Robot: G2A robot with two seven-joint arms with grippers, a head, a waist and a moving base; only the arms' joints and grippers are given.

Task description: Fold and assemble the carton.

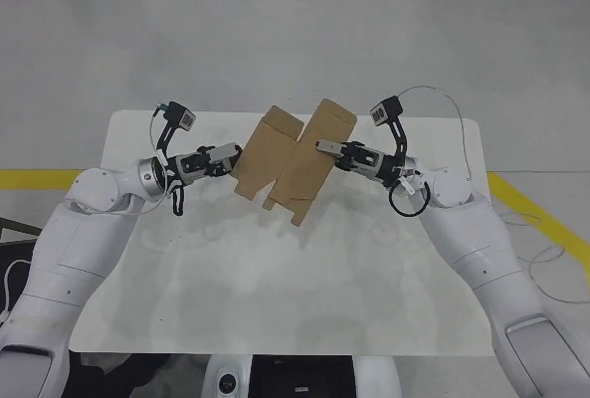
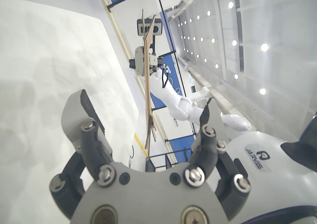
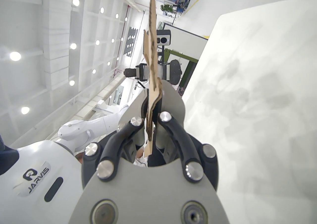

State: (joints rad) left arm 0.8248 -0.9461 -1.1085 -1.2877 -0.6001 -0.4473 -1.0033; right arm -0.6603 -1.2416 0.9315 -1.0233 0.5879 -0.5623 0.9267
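One flat carton (image 1: 287,164) hangs over the surface's (image 1: 275,289) 12 o'clock end. The right tool (image 1: 324,147) clamps its 3 o'clock edge to keep it aloft; the left tool (image 1: 233,154), spread apart at 9 o'clock, seems poised to grip that side.

Arms angled inward, left end effector (image 2: 146,111) spread open, right end effector (image 3: 154,97) pinched shut.

The carton (image 1: 293,159) is plain brown cardboard. The table (image 1: 275,298) is white, with faint grey marks. The floor (image 1: 275,50) is light grey and carries a yellow stripe (image 1: 16,179). The left gripper (image 1: 234,153) and the right gripper (image 1: 322,146) have grey plates, black links and silver screws.
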